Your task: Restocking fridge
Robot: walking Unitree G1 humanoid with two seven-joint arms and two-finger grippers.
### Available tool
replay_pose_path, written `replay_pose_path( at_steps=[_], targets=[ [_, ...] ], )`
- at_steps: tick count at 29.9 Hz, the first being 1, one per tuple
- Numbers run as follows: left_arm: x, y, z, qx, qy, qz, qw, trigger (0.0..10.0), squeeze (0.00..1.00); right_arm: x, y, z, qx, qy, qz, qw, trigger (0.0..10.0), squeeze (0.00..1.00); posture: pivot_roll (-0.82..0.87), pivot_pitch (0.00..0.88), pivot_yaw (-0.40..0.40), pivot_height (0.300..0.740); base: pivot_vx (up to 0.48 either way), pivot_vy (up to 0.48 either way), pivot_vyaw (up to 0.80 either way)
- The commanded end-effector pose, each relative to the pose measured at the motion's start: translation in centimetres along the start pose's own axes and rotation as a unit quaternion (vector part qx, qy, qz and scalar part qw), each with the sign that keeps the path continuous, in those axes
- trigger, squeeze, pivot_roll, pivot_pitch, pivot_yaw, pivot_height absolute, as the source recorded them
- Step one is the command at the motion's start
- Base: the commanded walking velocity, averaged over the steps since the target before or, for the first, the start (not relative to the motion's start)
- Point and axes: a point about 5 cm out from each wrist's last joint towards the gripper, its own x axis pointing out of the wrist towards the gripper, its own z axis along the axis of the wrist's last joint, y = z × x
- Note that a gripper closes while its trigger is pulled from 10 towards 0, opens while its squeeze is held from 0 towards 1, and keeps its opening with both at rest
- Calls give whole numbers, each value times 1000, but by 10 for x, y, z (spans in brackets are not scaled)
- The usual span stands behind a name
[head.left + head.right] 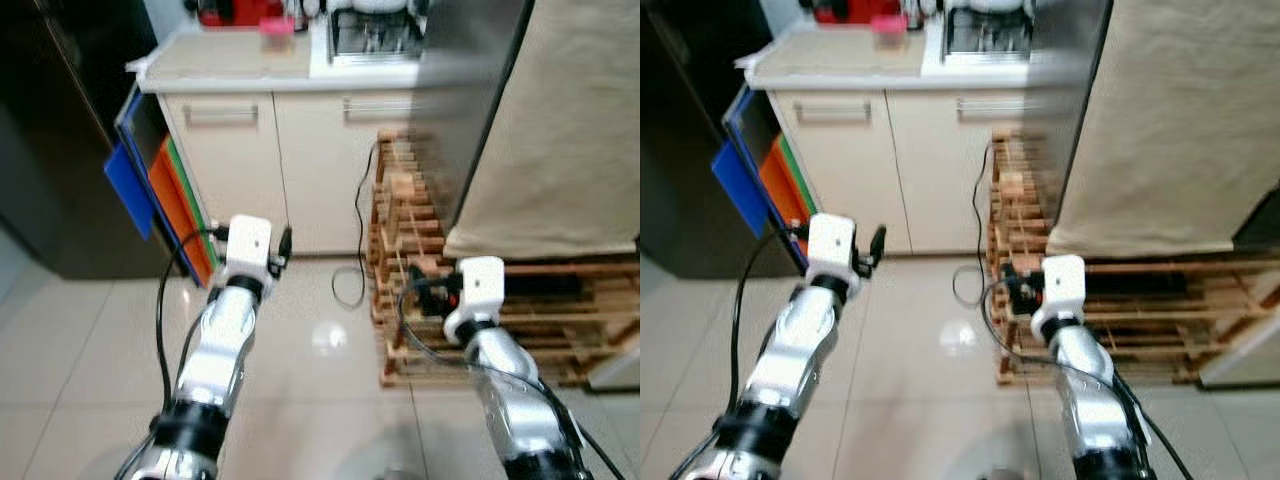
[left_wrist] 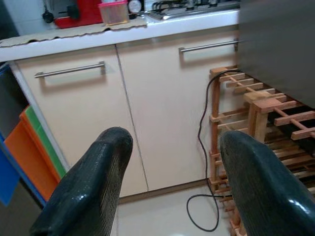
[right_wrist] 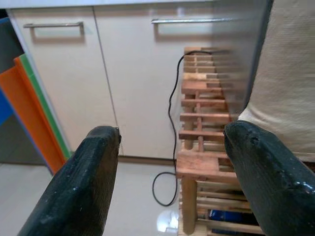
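Both arms are held out low over the tiled floor (image 1: 90,350) in front of cream kitchen cabinets (image 1: 300,160). My left gripper (image 1: 284,243) points at the cabinet doors; its two black fingers (image 2: 93,182) stand wide apart with nothing between them. My right gripper (image 1: 428,292) is beside a wooden pallet (image 1: 410,250); its fingers (image 3: 83,182) are also spread and hold nothing. A tall grey appliance side (image 1: 470,110) stands on the pallet, with a beige cloth (image 1: 570,130) hanging over it. A dark tall appliance (image 1: 50,130) stands at the far left.
Blue, orange and green flat boards (image 1: 165,190) lean between the dark appliance and the cabinets. A black cable (image 1: 358,240) hangs down to a loop on the floor. On the counter (image 1: 230,65) stand a red appliance (image 1: 235,10) and a hob (image 1: 370,35).
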Motion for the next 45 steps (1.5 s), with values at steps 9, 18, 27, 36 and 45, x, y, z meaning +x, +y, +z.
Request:
replay_pose_path(
  at_steps=[9, 18, 27, 36, 45],
  targets=[
    [-1, 7, 1, -6, -5, -3, 1000, 10000, 0, 0, 2, -4, 8, 3, -6, 1000, 10000, 0, -97, 0, 50, 740, 31, 445, -669],
    [-3, 14, -4, 8, 4, 4, 1000, 10000, 0, -4, -7, -4, 8, -6, -45, 999, 10000, 0, -92, 0, 51, 740, 299, 376, -637],
    [-1, 13, -3, 14, 4, -7, 1000, 10000, 0, -3, -8, -5, 6, -8, -61, 998, 10000, 0, -95, 0, 57, 740, 314, 362, -589],
    [-1, 6, -6, 26, 10, -25, 999, 10000, 0, -3, -12, -3, -6, -16, -77, 997, 10000, 0, -97, 2, 56, 736, 187, 106, -563],
    [-3, -15, 6, 19, -26, -90, 995, 10000, 0, 0, -12, -3, -6, -18, -79, 997, 10000, 0, -93, 0, 54, 732, 0, 0, -53]
  ],
)
